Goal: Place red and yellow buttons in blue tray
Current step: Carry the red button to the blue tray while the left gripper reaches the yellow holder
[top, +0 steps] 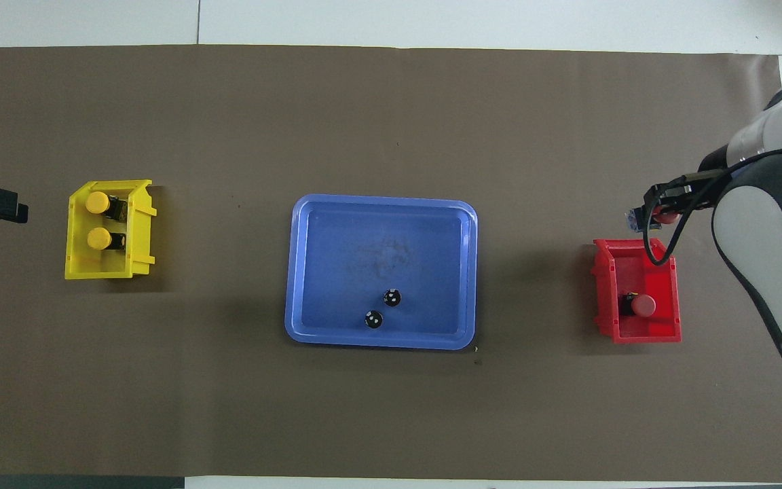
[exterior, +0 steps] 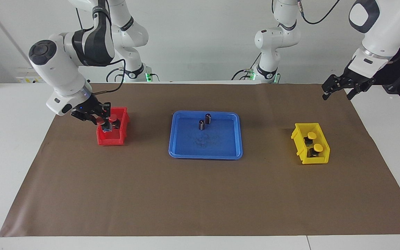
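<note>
Red button [exterior: 100, 122], a round mushroom cap on what seems a small dark base, hangs pinched in the right gripper [exterior: 102, 124] over the red bin [exterior: 111, 140], where a second red button [top: 642, 305] lies on its side. Toward the middle of the brown mat [exterior: 200, 194] sits the flat blue tray [exterior: 205, 152] with rounded corners, two dark cylinders [exterior: 204, 122] standing upright in its part nearer the robots. At the left arm's end, two yellow buttons [exterior: 314, 142] lie in the yellow bin [exterior: 304, 151], and the left gripper [exterior: 337, 91] waits in the air over the mat's side edge, fingers spread.
</note>
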`<action>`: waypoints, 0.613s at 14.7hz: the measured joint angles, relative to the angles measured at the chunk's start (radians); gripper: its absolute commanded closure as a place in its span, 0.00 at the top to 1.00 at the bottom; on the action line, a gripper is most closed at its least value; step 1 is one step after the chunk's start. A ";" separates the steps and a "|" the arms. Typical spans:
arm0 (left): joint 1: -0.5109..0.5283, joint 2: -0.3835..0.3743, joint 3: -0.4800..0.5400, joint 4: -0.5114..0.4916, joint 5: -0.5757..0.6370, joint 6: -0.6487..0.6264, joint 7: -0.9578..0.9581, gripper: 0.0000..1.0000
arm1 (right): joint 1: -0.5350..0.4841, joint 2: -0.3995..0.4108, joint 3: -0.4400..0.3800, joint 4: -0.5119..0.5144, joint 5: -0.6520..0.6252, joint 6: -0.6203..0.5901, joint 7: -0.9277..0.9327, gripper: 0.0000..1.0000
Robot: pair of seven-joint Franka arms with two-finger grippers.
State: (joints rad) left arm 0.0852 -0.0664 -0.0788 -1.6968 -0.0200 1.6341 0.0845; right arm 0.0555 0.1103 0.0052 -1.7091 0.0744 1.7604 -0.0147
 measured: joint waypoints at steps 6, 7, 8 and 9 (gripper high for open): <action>0.019 0.000 0.001 -0.011 0.000 0.004 -0.002 1.00 | 0.367 0.178 0.013 0.066 0.011 0.192 0.508 0.21; 0.030 -0.001 0.001 -0.020 0.000 0.017 -0.001 1.00 | 0.400 0.213 0.012 0.066 0.006 0.216 0.537 0.21; 0.039 -0.003 0.001 -0.038 0.000 0.043 0.002 1.00 | 0.421 0.245 0.012 0.065 0.001 0.233 0.557 0.21; 0.046 -0.007 0.001 -0.064 0.000 0.078 0.007 1.00 | 0.435 0.272 0.011 0.064 -0.003 0.249 0.572 0.22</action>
State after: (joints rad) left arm 0.1311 -0.0739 -0.0775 -1.7608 -0.0200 1.7123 0.0911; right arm 0.4907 0.3823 0.0162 -1.6452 0.0717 2.0098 0.5575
